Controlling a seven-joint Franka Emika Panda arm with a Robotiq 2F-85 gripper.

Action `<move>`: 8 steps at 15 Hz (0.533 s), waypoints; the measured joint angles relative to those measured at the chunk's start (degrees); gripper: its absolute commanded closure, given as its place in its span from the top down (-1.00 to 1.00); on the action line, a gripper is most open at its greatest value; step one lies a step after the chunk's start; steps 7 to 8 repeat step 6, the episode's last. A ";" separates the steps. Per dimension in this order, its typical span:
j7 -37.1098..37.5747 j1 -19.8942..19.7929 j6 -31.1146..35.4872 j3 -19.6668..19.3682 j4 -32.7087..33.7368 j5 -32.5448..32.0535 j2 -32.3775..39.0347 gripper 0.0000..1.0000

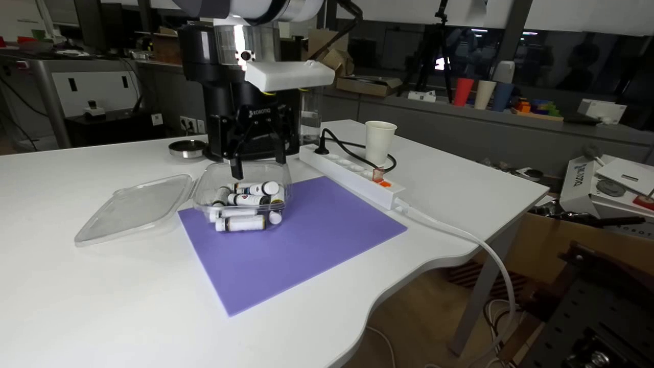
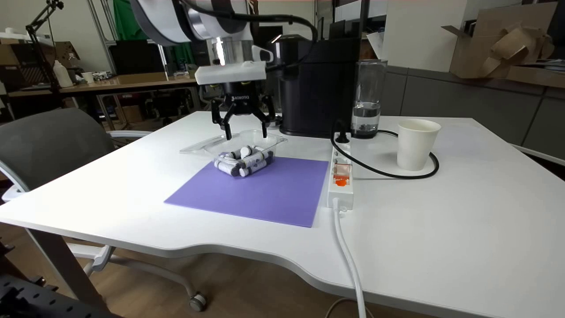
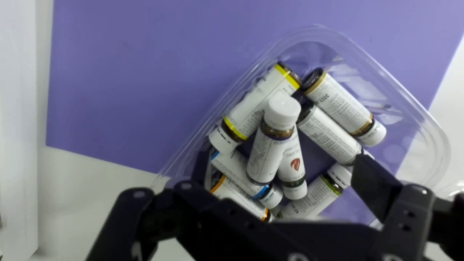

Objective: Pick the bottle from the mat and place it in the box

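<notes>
The clear plastic box [image 1: 202, 190] sits partly on the purple mat [image 1: 306, 245], with several white bottles [image 1: 250, 200] lying inside. The box [image 2: 280, 141], bottles [image 2: 257, 158] and mat [image 2: 265, 194] also show in an exterior view. In the wrist view, a white-capped bottle [image 3: 266, 156] lies tilted on top of others inside the box [image 3: 402, 88]; the mat [image 3: 137, 72] shows beneath. No bottle shows on the bare mat. My gripper [image 1: 258, 161] is open and empty above the box in both exterior views [image 2: 246, 134]. In the wrist view, its fingers [image 3: 282, 166] stand apart over the bottles.
The box's open lid [image 1: 138, 204] lies beside it. A white power strip [image 1: 352, 176] with a black cable and a paper cup [image 1: 379, 143] stand along the mat's other side. A tall black machine [image 2: 318, 88], a glass cylinder [image 2: 366, 110] and a metal dish [image 1: 187, 148] stand behind.
</notes>
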 measured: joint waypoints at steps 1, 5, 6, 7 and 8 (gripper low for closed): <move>1.02 0.35 -1.81 -0.44 -0.02 -0.38 -1.01 1.00; 5.37 1.50 -10.26 -2.61 -0.20 -2.19 -5.69 1.00; 6.32 1.54 -12.09 -3.09 -0.26 -2.94 -6.77 1.00; 6.32 1.54 -12.09 -3.09 -0.26 -2.94 -6.77 1.00; 6.32 1.54 -12.09 -3.09 -0.26 -2.94 -6.77 1.00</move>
